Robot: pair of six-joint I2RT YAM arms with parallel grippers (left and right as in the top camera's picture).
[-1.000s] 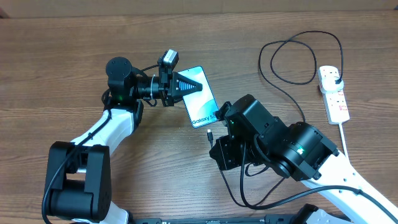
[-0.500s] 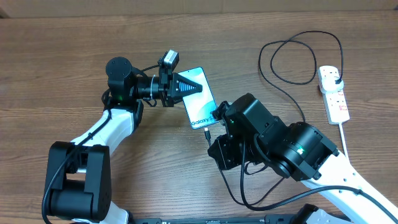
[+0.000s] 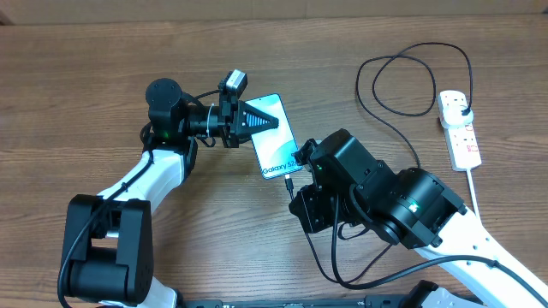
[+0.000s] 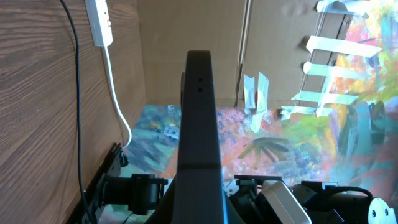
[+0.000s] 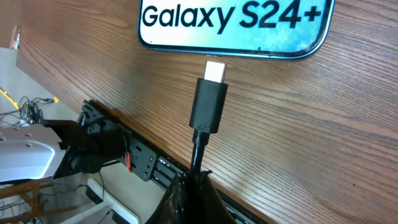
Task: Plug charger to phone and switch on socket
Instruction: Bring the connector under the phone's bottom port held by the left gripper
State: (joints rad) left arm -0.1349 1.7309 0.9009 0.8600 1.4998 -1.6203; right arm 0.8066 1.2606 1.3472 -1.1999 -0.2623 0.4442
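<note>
1. Overhead view: the charger's (image 3: 411,81) connector (image 3: 291,180) has closed in on the near end of the phone (image 3: 276,145) over the last second. The phone has barely shifted and is held in the air above the middle of the tabletop (image 3: 86,68).
2. Right wrist view: the metal tip of the connector (image 5: 209,102) is in line with the phone's (image 5: 233,25) end edge, just short of it and not yet inserted. Judgement: a short straight push remains.
3. Right gripper (image 5: 189,193): jaws clamped on the cable just behind the connector.
4. Left gripper (image 3: 267,120): jaws appear closed on the phone's far end, steadying it.
5. Socket (image 3: 460,128): lies near the right edge toward the far right corner, well apart from both grippers, with the charger's plug seated in it. Switch position cannot be read.
6. Obstructions: slack cable loops between the phone and the socket, and a white cord (image 3: 473,184) trails toward the near edge. Either could snag an arm reaching for the switch.
</note>
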